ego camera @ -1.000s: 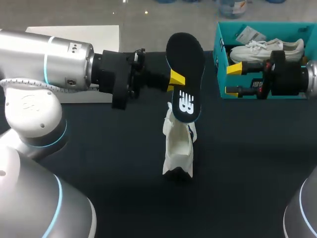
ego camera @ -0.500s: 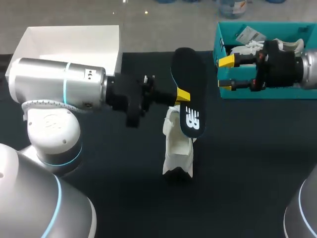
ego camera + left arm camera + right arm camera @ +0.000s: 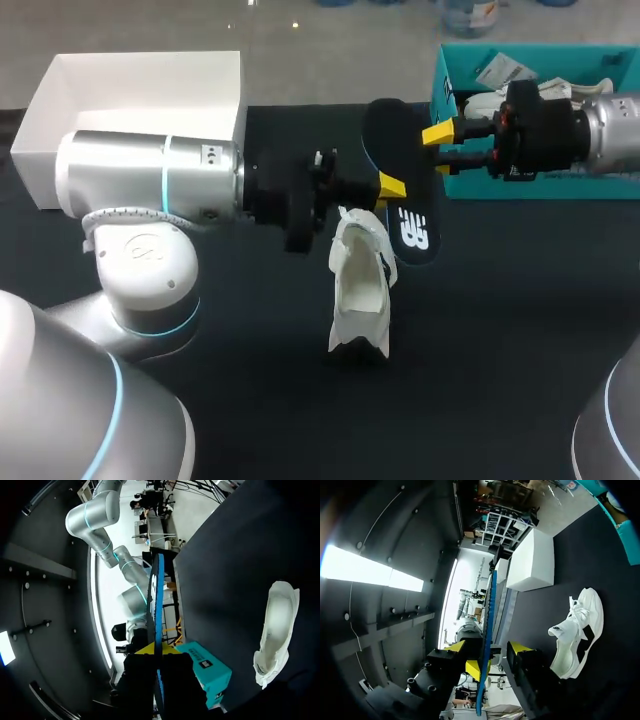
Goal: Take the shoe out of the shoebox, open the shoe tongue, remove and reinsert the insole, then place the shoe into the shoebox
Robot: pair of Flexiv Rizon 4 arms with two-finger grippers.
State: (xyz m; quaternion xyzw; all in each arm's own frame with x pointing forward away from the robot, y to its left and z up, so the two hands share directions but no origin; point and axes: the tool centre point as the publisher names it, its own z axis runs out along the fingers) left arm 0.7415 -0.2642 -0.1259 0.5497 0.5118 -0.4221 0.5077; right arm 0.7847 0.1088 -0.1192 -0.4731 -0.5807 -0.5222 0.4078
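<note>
Left gripper (image 3: 388, 186) clamped on insole (image 3: 396, 148), right gripper (image 3: 442, 150) spread apart astride its far end, shoe (image 3: 360, 285) on table (image 3: 500, 350) beneath

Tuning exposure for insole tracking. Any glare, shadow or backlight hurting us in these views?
Head view: the insole is dark on the dark table, only its white logo stands out; the white shoe reads very bright. Left wrist view: insole edge-on, backlit by the bright room. Right wrist view: same backlight; shoe evenly lit.

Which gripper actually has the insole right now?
The left gripper, shut on the insole near its middle. The right gripper is open, with the insole's end between its fingers.
</note>
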